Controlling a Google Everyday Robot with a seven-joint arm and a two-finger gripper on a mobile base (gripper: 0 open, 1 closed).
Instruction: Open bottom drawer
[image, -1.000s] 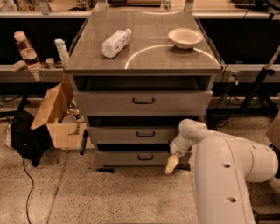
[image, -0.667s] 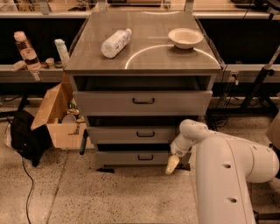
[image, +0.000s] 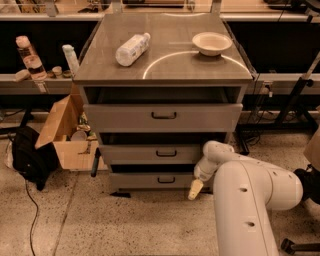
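The bottom drawer (image: 142, 181) is the lowest grey front of the cabinet (image: 165, 67), with a small black bar handle (image: 166, 180) at its centre. It stands out slightly from the cabinet body, with a dark gap above it. My gripper (image: 195, 189) hangs at the end of the white arm (image: 250, 195), low near the floor. It is at the drawer front's right end, to the right of the handle and apart from it.
The middle drawer (image: 145, 154) and top drawer (image: 135, 118) also stand slightly out. A plastic bottle (image: 132, 48) and a bowl (image: 212, 43) lie on the cabinet top. An open cardboard box (image: 60, 132) and a black bag (image: 29, 157) sit on the floor at left.
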